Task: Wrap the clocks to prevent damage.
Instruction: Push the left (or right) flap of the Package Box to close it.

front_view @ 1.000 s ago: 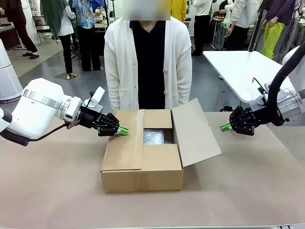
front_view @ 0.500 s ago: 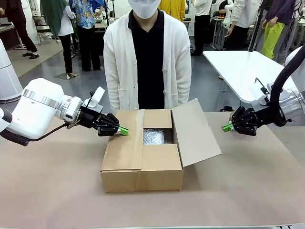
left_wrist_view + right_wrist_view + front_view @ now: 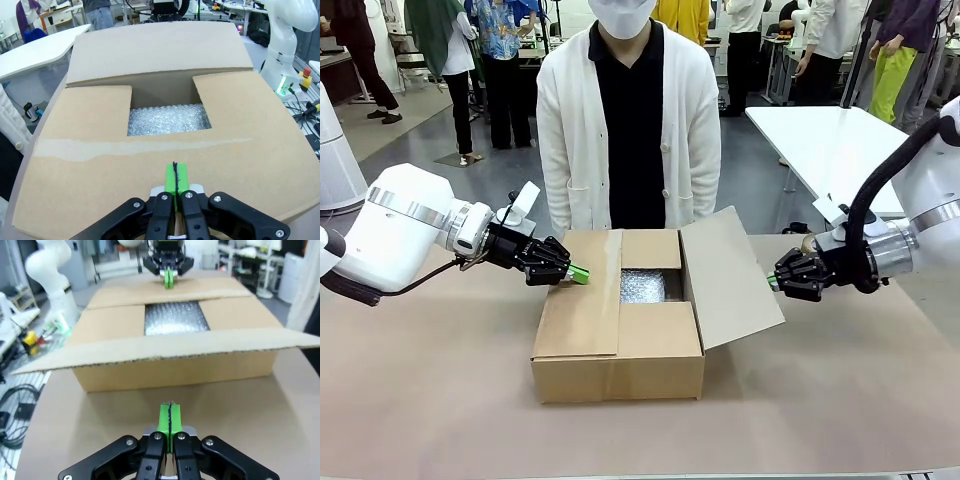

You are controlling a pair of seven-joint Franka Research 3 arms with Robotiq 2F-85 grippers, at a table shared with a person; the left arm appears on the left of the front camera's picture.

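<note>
1. Start with the cardboard box [image 3: 620,365]. It sits mid-table [image 3: 420,400] in front of the person [image 3: 630,130]. Its left flap [image 3: 580,300] lies flat, while its right flap [image 3: 730,275] stands raised and leans outward.
2. Bubble wrap [image 3: 167,119] shows through the gap between the flaps. The clocks are hidden, and I judge that they lie beneath the wrap, inside the box.
3. Your left gripper [image 3: 578,274] has its green pads pinched together on nothing. The tips rest on the left flap about midway along its length, so let them serve as the hold-down.
4. Your right gripper [image 3: 772,283] is likewise closed and empty. It is just beside the outer face of the right flap, and you cannot tell whether it touches.
5. The step in hand looks to be folding that flap shut. Use the closed fingers as a blunt pusher and meet the flap high on its outer face, well above the fold line.
6. Push across toward the left arm first, then downward, so that the flap hinges over instead of buckling.
7. Go gently, because a low or hard push could slide the whole box along the table.
8. Finish with light pressure only, as what lies under the wrap is fragile.
</note>
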